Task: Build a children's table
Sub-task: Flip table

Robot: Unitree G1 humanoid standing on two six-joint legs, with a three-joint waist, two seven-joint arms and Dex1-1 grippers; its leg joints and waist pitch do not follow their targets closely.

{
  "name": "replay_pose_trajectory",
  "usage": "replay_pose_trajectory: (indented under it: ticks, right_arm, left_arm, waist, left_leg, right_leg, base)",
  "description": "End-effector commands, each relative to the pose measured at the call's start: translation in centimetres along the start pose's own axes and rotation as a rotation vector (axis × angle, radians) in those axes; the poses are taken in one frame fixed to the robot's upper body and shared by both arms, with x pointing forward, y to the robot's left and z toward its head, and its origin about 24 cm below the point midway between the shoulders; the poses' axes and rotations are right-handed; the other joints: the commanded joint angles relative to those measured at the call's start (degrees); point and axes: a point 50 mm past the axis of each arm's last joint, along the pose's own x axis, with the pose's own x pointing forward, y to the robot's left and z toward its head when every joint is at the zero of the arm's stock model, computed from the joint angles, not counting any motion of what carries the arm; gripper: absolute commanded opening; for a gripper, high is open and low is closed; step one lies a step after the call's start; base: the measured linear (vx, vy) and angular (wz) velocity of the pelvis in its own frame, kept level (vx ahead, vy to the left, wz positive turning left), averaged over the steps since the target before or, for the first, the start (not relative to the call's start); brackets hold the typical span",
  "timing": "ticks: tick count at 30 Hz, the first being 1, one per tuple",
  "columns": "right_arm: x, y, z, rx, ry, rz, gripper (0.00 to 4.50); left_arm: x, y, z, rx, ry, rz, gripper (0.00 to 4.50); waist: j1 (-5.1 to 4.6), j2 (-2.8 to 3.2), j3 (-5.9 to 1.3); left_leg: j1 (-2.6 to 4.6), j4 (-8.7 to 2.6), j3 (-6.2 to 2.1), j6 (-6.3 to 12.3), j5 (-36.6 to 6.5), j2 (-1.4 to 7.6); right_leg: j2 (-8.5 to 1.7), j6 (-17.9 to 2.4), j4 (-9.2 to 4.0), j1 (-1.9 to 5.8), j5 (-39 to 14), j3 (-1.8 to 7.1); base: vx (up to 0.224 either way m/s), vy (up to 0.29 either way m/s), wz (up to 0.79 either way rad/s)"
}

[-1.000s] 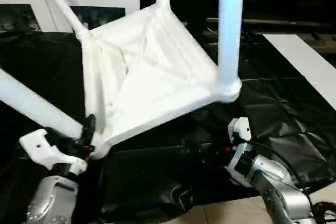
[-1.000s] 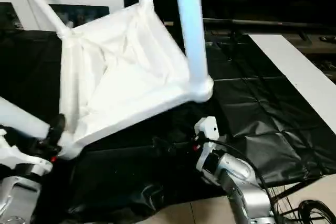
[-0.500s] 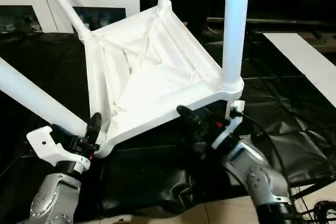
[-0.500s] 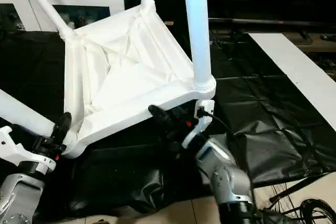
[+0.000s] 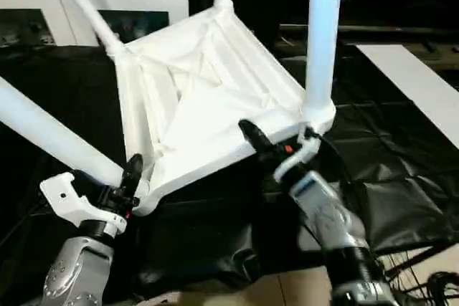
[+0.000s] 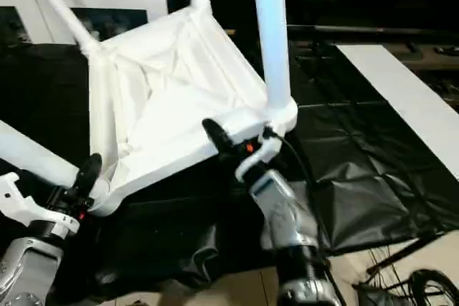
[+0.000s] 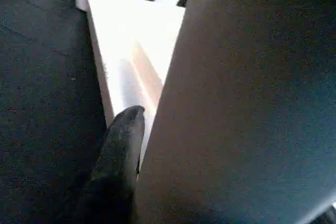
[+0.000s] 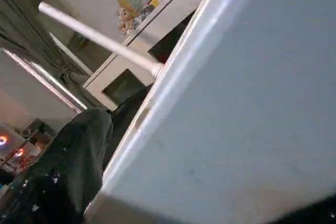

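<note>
Four legs [image 5: 324, 34] already stand in the corner sockets of the upturned tabletop [image 5: 204, 102], which hangs tilted above the black sheet [image 5: 401, 148]. The left gripper [image 5: 129, 180] clamps the near-left leg at its socket; the right gripper [image 5: 276, 145], jaws wide, straddles the near rim beside the near-right leg. Assembly looks complete; turning the table upright probably remains.

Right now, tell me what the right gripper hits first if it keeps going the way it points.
Most likely the tabletop: the right gripper stands open at its near rim, one black finger already over the edge, beside the corner leg. Whether it touches is unclear.
</note>
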Motion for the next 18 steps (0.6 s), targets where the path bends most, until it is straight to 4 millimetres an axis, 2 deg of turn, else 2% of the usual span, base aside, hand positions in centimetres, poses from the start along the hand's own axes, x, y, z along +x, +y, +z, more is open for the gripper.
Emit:
replay_pose_trajectory:
  ticks: [1, 3, 4, 8, 9, 14, 16, 17, 18]
  right_arm:
    - [0.4, -0.6, 0.2, 0.014, -0.017, -0.054, 4.5]
    - [0.8, -0.9, 0.4, 0.018, -0.036, -0.094, 4.5]
    - [0.9, -1.0, 0.5, 0.022, -0.04, -0.104, 4.5]
    - [1.2, -1.4, 1.0, 0.046, -0.071, -0.133, 4.5]
    - [1.2, -1.5, 1.0, 0.048, -0.072, -0.135, 4.24]
    - [1.1, -1.7, 1.0, 0.047, -0.067, -0.128, 3.99]
    - [1.1, -1.8, 1.0, 0.047, -0.064, -0.13, 3.72]
    - [1.1, -1.9, 0.9, 0.038, -0.051, -0.131, 3.72]
    - [1.1, -1.9, 0.7, 0.029, -0.039, -0.134, 3.67]
  left_arm:
    - [0.3, -2.3, 0.6, -0.096, -0.05, -0.14, 2.33]
    - [0.2, -2.3, 0.6, -0.093, -0.05, -0.143, 2.33]
    - [0.2, -2.3, 0.6, -0.093, -0.05, -0.143, 2.33]
    - [0.2, -2.5, 0.6, -0.084, -0.051, -0.152, 2.33]
    - [0.2, -2.5, 0.6, -0.085, -0.052, -0.154, 2.33]
    - [0.3, -2.6, 0.6, -0.088, -0.051, -0.161, 2.33]
    - [0.3, -2.6, 0.6, -0.086, -0.05, -0.16, 2.33]
    - [0.3, -2.6, 0.5, -0.084, -0.049, -0.159, 2.33]
    - [0.4, -2.6, 0.5, -0.082, -0.049, -0.157, 2.33]
  waist:
    - [-0.04, 0.53, -3.0]
    - [-0.28, 0.35, -3.06]
    - [-0.22, 0.48, -3.08]
    - [-0.55, 0.33, -3.05]
    - [-0.56, 0.39, -3.06]
    - [-0.61, 0.37, -3.05]
    - [-0.62, 0.51, -3.08]
    - [-0.61, 0.78, -3.07]
    - [-0.67, 0.61, -3.08]
  left_leg:
    - [-0.04, -4.32, -0.7, -0.2, -4.48, 2.42]
    - [-0.06, -4.24, -0.66, 0.1, -3.95, 2.4]
    - [0.03, -4.18, -0.62, 0.17, -3.74, 2.4]
    - [-0.06, -4.13, -0.59, 0.94, -3.2, 2.36]
    - [-0.04, -4.08, -0.56, 1.11, -3.01, 2.34]
    - [-0.08, -4.07, -0.54, 1.29, -3.3, 2.37]
    - [0.03, -4.05, -0.52, 1.24, -3.26, 2.4]
    - [0.03, -4.06, -0.56, 1.18, -3.31, 2.4]
    - [0.02, -4.06, -0.55, 1.13, -3.46, 2.42]
  right_leg:
    - [-4.52, -9.37, -3.52, 2.64, 0.31, 3.11]
    - [-4.58, -9.64, -3.52, 2.7, 0.17, 3.11]
    - [-4.56, -9.75, -3.46, 2.62, 0.45, 3.12]
    - [-4.44, -9.74, -3.36, 2.68, 0.94, 3.08]
    - [-4.44, -9.71, -3.35, 2.65, 1.09, 3.09]
    - [-4.45, -9.81, -3.4, 2.68, 0.32, 3.09]
    - [-4.38, -9.94, -3.39, 2.6, 0.61, 3.08]
    - [-4.39, -9.99, -3.36, 2.57, 0.66, 3.08]
    - [-4.38, -9.99, -3.41, 2.62, 0.59, 3.06]
  base:
    - [0.0, 0.0, 0.0]
    - [0.0, 0.0, 0.0]
    - [0.0, 0.0, 0.0]
    - [0.0, 0.0, 0.0]
    - [0.0, 0.0, 0.0]
    - [0.0, 0.0, 0.0]
    - [0.0, 0.0, 0.0]
    - [0.0, 0.0, 0.0]
    - [0.0, 0.0, 0.0]
